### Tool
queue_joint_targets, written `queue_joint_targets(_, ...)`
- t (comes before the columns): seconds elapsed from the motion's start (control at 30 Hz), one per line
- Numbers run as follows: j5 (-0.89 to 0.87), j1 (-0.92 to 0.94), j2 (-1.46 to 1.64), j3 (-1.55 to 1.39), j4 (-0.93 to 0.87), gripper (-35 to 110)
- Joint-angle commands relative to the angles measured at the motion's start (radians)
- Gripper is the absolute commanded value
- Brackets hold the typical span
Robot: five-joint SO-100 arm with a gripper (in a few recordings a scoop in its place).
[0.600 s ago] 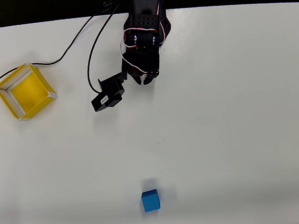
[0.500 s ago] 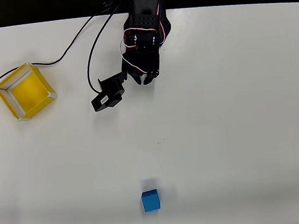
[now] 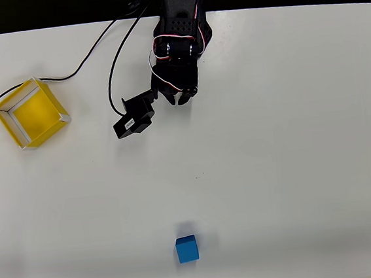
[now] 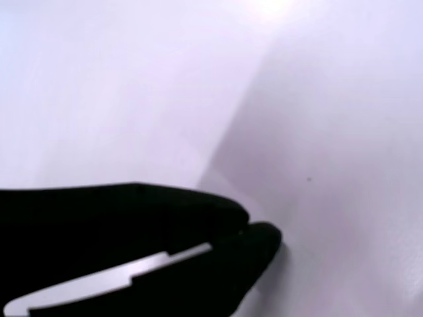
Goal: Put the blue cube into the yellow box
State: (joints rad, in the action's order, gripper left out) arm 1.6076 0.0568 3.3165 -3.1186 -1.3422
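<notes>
Blue cube (image 3: 187,249): you see it low on the white surface (image 3: 292,155), well below the pincer.
Pincer (image 3: 176,98): your fingertips meet, clenched on nothing.
Yellow box (image 3: 32,113): far left of the pincer, empty.

No readable text is showing; the camera module (image 3: 133,121) beside the arm is carrying a pale label, too small to read.
</notes>
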Motion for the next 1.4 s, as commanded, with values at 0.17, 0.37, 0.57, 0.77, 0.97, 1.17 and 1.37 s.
queue_joint_targets(0.17,0.008,0.021,0.028,-0.026,-0.017,0)
queue_joint_targets(0.37,0.029,0.011,0.028,-0.026,-0.017,0)
queue_joint_targets(0.57,0.057,-0.003,0.026,-0.026,0.011,3)
queue_joint_targets(0.77,0.055,-0.003,-0.115,0.051,0.304,11)
queue_joint_targets(0.97,-0.014,-0.015,-0.433,0.287,0.667,25)
queue_joint_targets(1.17,-0.097,-0.008,-0.704,0.426,1.121,41)
queue_joint_targets(1.37,-0.109,-0.006,-0.965,0.647,1.302,49)
